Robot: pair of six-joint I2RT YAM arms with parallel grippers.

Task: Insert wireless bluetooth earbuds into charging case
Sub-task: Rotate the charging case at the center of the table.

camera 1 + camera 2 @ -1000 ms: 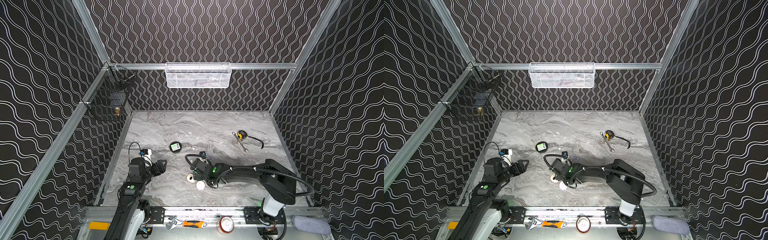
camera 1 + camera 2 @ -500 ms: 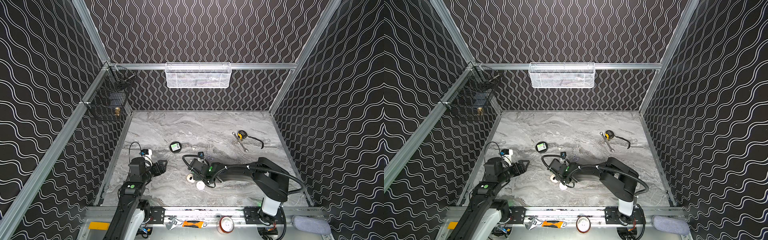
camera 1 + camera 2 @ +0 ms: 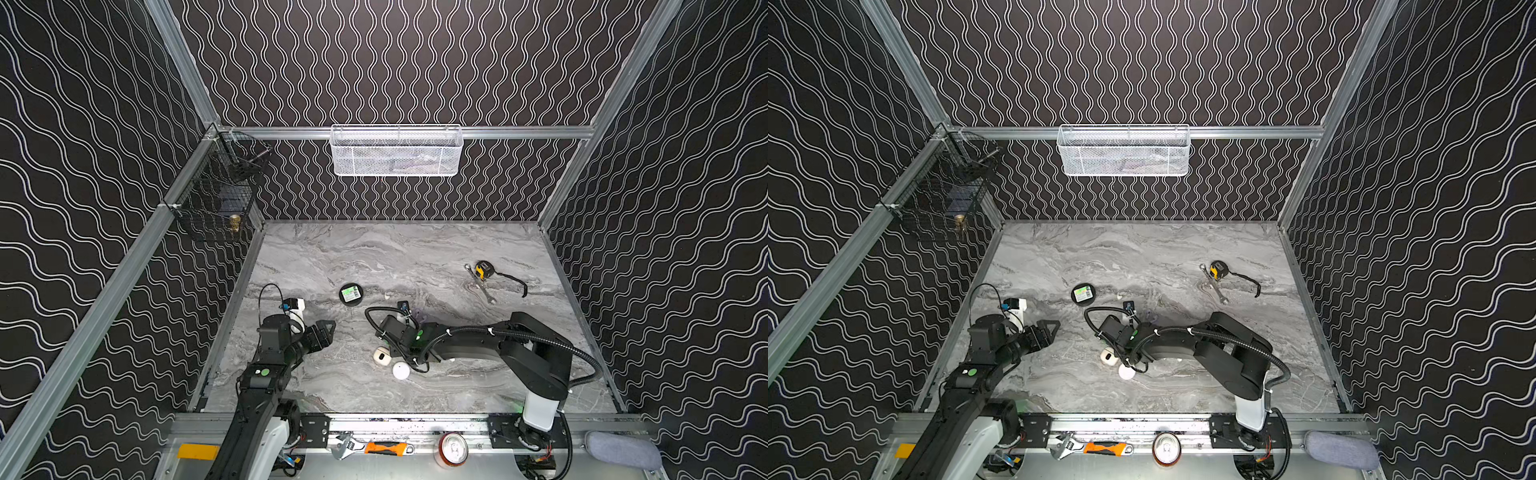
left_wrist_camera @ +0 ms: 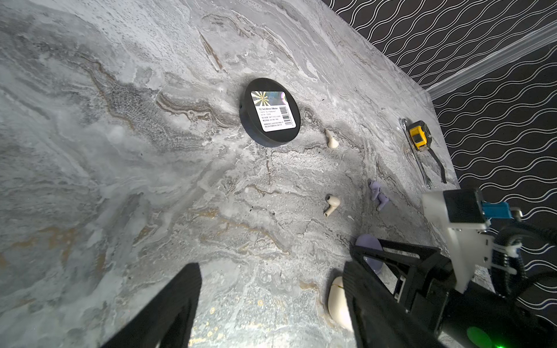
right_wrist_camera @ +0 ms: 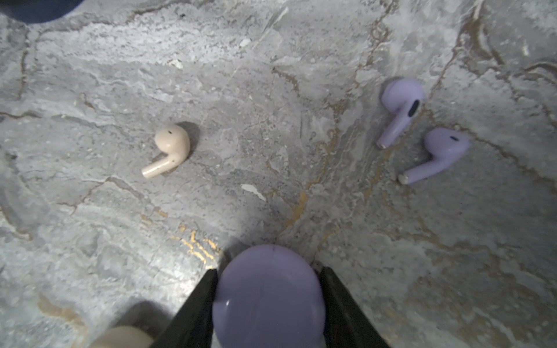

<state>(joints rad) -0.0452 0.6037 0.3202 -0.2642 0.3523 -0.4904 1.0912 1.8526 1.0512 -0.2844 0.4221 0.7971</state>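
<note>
My right gripper (image 5: 267, 272) is shut on a lilac charging case (image 5: 268, 301), one black finger pressed against each side of it on the marble. Two lilac earbuds (image 5: 401, 104) (image 5: 444, 147) lie just beyond it, and a cream earbud (image 5: 171, 147) lies apart from them. Another pale earbud (image 4: 331, 140) rests near the black disc. A cream case (image 3: 381, 356) and a white round case (image 3: 401, 370) sit beside the right wrist. My left gripper (image 4: 271, 289) hovers open over bare marble with nothing between its fingers, left of the cases in both top views (image 3: 328, 328).
A black round disc with a label (image 3: 351, 294) lies mid-table. At the back right are a yellow tape measure (image 3: 483, 269) and a wrench (image 3: 484, 289). A white mesh basket (image 3: 395, 151) hangs on the back wall, a black wire basket (image 3: 216, 195) at the left corner.
The right gripper's fingers have closed in onto the lilac case, and the right arm has shifted slightly left. The left arm has stayed still.
</note>
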